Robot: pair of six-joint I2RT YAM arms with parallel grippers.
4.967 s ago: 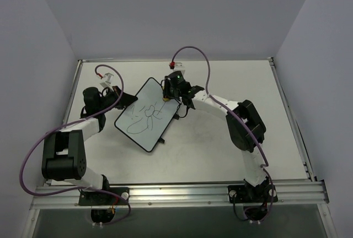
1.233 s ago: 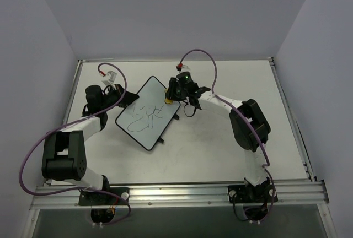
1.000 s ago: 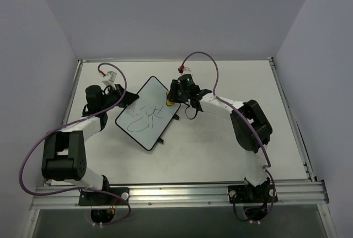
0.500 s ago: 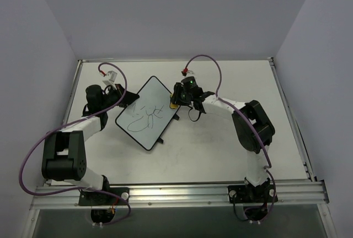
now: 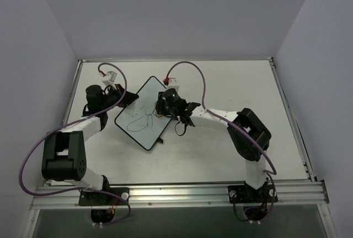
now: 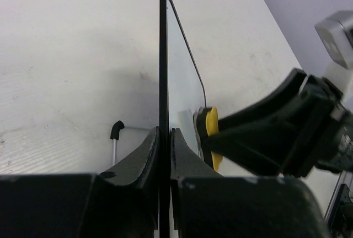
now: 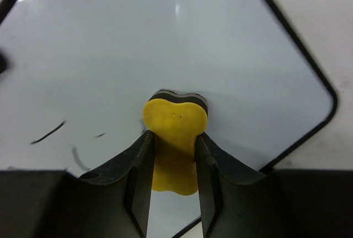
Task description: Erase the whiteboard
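Right pincer (image 7: 174,136), gripping one eraser (image 7: 175,115), now farther across one whiteboard (image 7: 165,39); left pincer (image 6: 164,131) gripping its edge.

One whiteboard (image 5: 140,130) and one yellow eraser (image 7: 175,121) are in view. There are two grippers, the left gripper (image 6: 164,144) and the right gripper (image 7: 172,150). Two purple cables (image 5: 190,63) loop above the table, one per side.

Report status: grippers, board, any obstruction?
Left gripper shut on whiteboard, at its edge. Right gripper shut on yellow eraser, touching the board face. Dark scribbles not yet wiped near the middle. Nothing in the way.
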